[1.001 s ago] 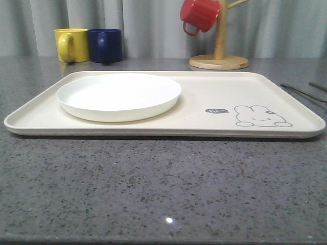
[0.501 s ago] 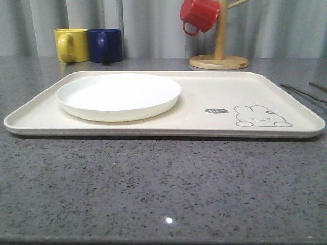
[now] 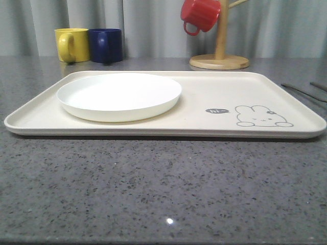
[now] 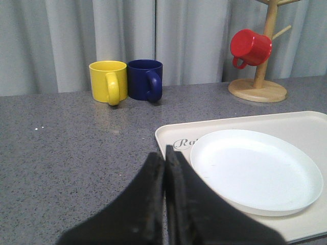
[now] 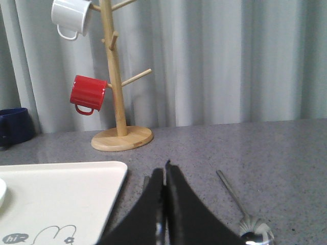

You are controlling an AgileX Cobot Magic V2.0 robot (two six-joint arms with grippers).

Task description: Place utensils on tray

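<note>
Grey curtains back a speckled grey counter point(image 3: 163, 184), and the tray point(image 3: 204, 109) lies across the middle of the front view, its rabbit drawing at lower right. A white plate point(image 3: 119, 95) fills the tray's left half, so the bare right half, nearest the cutlery, looks like the natural spot for it. No utensil is on the tray yet. Thin metal handles point(image 3: 301, 92) lie on the counter at the right edge of the frame, off the tray; in the right wrist view a spoon point(image 5: 250, 227) lies at lower right, beside the tray corner.

Only the left arm seems parked; the right is moving. The left gripper point(image 4: 164, 171) has its jaws pressed together with nothing between, over the tray's near-left corner. The right gripper point(image 5: 164, 181) is likewise closed and empty; being close to the spoon, it is probably the one to reach.

Yellow and blue mugs point(image 3: 89, 45) at upper left and the mug tree point(image 3: 219, 35) at the top are only bystanders.
</note>
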